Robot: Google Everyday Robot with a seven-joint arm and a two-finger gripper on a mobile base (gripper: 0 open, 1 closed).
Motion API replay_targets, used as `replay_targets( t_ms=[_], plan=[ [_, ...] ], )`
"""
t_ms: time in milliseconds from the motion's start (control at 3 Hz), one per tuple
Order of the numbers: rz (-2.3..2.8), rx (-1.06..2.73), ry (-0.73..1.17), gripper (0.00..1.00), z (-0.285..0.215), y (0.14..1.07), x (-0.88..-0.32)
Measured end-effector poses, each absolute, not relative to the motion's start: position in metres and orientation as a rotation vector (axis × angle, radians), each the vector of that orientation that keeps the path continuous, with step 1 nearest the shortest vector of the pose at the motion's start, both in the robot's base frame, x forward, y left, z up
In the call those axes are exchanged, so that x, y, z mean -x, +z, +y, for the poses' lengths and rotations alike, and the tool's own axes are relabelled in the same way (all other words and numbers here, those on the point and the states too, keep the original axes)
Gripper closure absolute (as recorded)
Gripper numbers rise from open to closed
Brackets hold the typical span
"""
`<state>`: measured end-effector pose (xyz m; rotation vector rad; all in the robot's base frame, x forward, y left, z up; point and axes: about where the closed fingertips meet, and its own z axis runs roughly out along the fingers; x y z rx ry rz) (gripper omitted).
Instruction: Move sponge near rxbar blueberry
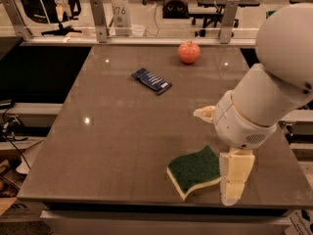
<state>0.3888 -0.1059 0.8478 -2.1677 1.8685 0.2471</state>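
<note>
The sponge [194, 171], dark green on top with pale yellow foam below, lies flat near the front edge of the table, right of centre. The rxbar blueberry [151, 80], a flat dark blue wrapper with white print, lies far back, left of centre, well away from the sponge. My gripper [214, 155] is open and low at the sponge's right side. One cream finger [235, 176] stands against the sponge's right edge, and the other fingertip [202, 113] shows behind the sponge. The sponge rests on the table, not held.
A red apple [189, 52] sits at the back of the brown table [112, 141], right of the bar. My bulky white arm [274, 82] covers the table's right side. Metal rail posts [99, 18] stand behind the far edge.
</note>
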Motion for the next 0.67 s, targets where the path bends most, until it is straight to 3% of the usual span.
replay_targets(
  t_ms=[667],
  plan=[
    [1.848, 2.190, 0.299, 0.39, -0.0981, 0.8360, -0.3811]
  ],
)
